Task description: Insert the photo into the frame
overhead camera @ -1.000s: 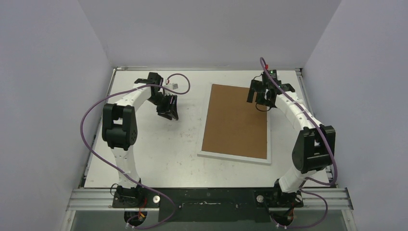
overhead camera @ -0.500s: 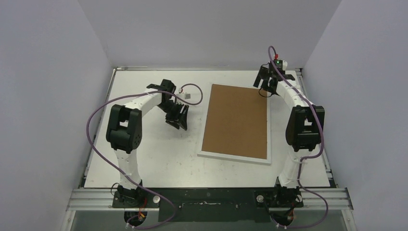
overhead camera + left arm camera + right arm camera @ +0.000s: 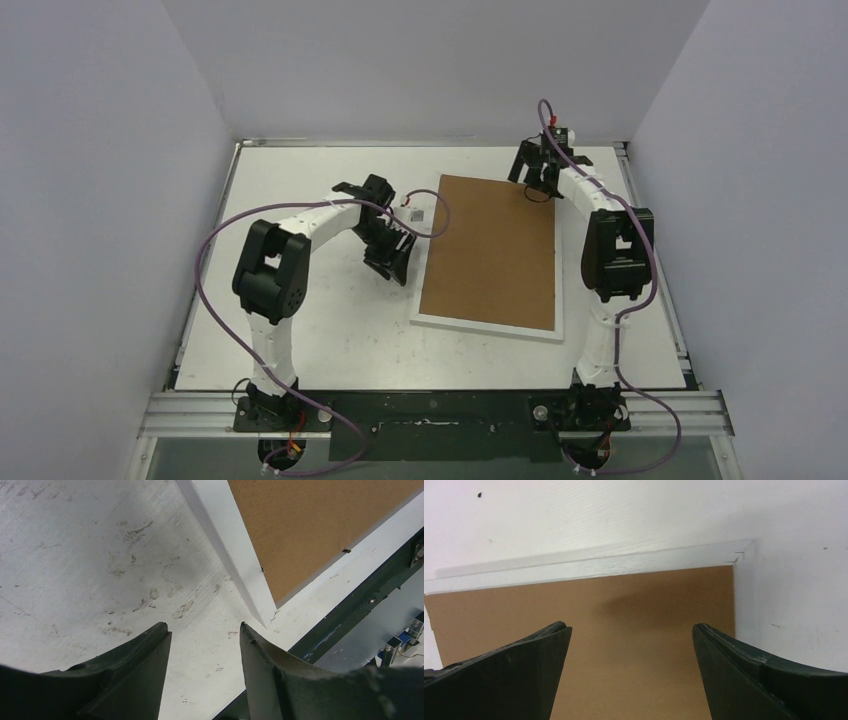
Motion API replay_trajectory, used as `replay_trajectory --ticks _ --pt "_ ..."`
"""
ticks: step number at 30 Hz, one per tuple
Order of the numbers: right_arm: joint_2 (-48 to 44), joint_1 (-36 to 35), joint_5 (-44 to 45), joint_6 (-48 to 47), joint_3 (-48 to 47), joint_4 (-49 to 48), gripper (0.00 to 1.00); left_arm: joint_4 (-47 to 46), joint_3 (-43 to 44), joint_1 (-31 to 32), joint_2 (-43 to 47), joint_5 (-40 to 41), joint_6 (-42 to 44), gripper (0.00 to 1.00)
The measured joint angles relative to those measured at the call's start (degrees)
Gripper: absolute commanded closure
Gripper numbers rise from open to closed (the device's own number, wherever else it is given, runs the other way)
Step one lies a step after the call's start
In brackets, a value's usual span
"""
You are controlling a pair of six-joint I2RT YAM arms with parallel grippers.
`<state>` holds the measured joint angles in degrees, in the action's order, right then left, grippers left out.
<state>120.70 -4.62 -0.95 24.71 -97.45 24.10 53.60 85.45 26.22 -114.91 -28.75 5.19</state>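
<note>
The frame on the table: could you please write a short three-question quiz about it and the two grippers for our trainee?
1. True or false: the right gripper is shut on the frame.
2. What covers the frame's middle? A) a brown board B) a cloth C) a sheet of foil
3. Which gripper hangs beside the frame rather than above it?
Key: 1 false, it is open and empty; 2 A; 3 the left gripper.

White frame [image 3: 487, 328] flat, back up
</note>
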Motion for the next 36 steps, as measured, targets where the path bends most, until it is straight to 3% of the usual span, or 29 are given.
replay_trajectory --ticks 36 --pt "9.2 -1.1 -5.6 0.0 -7.1 -6.2 0.02 -1.6 -11.0 2.9 5.2 1.7 2.9 0.45"
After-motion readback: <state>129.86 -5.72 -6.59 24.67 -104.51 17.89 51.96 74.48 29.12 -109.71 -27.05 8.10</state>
